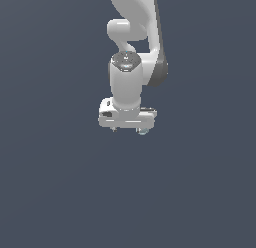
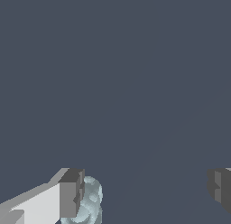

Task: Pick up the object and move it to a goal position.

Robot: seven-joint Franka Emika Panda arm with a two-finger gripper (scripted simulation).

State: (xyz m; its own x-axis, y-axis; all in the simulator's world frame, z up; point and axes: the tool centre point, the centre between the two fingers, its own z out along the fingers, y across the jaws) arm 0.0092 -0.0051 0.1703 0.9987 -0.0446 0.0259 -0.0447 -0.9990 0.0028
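Note:
The object (image 2: pixel 91 201) is a small pale blue-grey knobbly lump. In the wrist view it lies between the fingers, right against the inner face of one grey finger pad (image 2: pixel 72 193). The other pad (image 2: pixel 219 185) is far from it. My gripper (image 2: pixel 146 191) is open wide. In the exterior view the white gripper bar (image 1: pixel 127 119) hangs low under the arm and hides most of the object. Only a small pale bit of the object (image 1: pixel 144 131) peeks out under the bar's end on the exterior view's right.
A plain dark grey-blue floor (image 1: pixel 60 192) fills both views. The white arm (image 1: pixel 135 52) rises from the gripper to the top of the exterior view.

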